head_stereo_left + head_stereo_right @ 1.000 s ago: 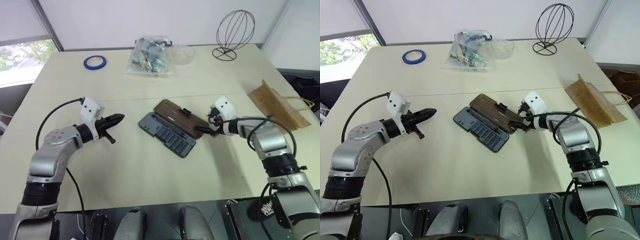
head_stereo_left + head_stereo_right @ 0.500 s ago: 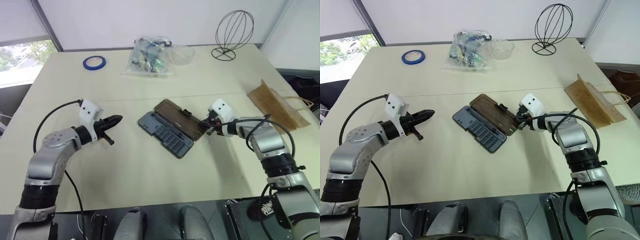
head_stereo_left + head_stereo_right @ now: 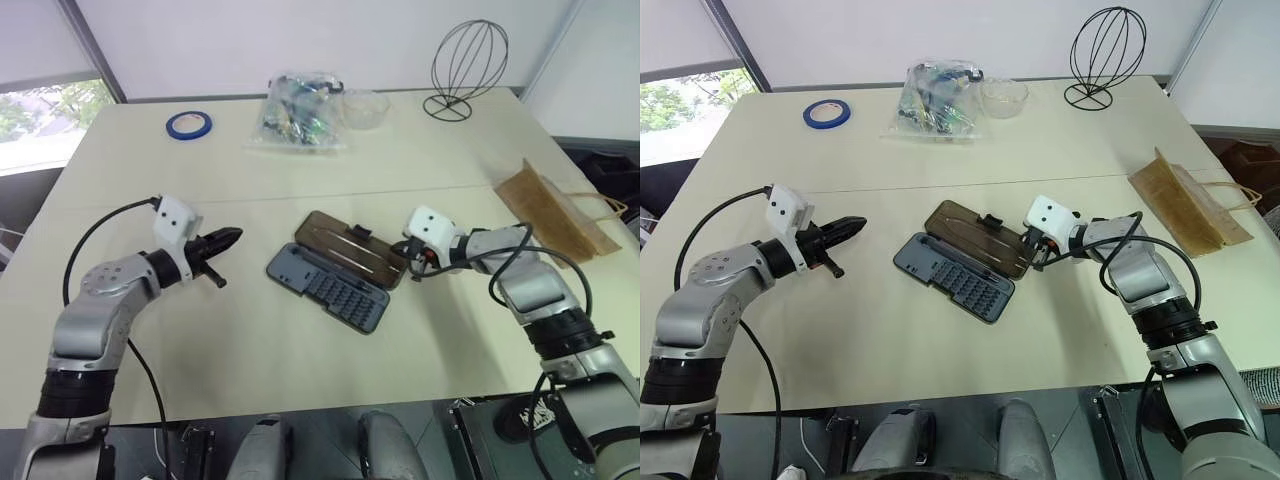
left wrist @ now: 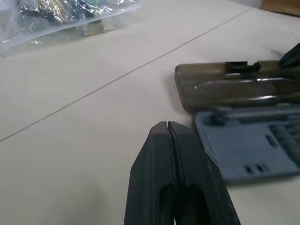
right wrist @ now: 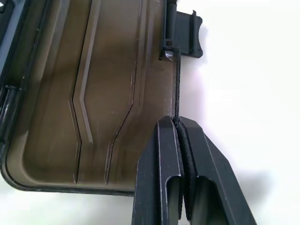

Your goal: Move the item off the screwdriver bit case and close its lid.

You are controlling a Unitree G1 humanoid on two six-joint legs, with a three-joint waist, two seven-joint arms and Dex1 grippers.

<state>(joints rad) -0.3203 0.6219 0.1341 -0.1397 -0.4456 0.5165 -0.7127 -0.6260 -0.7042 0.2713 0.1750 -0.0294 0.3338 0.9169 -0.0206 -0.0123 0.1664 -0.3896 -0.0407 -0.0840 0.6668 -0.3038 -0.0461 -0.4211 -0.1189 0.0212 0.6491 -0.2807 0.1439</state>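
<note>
The screwdriver bit case lies open in the middle of the table, its grey-blue tray [image 3: 330, 290] nearer me and the smoky brown lid [image 3: 345, 247] laid back flat behind it. My right gripper [image 3: 408, 265] is shut on the lid's right edge; the right wrist view shows its fingers [image 5: 159, 178] pinching the rim just below the black latch tab [image 5: 185, 37]. The item, a flat brown paper bag [image 3: 555, 215], lies apart from the case at the table's right edge. Left of the case, my left gripper [image 3: 228, 238] hovers shut and empty, pointing at the case.
At the back of the table are a blue tape roll [image 3: 189, 125], a clear plastic bag of bits [image 3: 297, 115], a clear bowl [image 3: 365, 105] and a black wire stand [image 3: 468, 60]. The paper bag's handles hang over the right table edge.
My right gripper has shut on the lid's edge and rolled. The case has turned and slid a little to the left. The left arm has stayed still.
</note>
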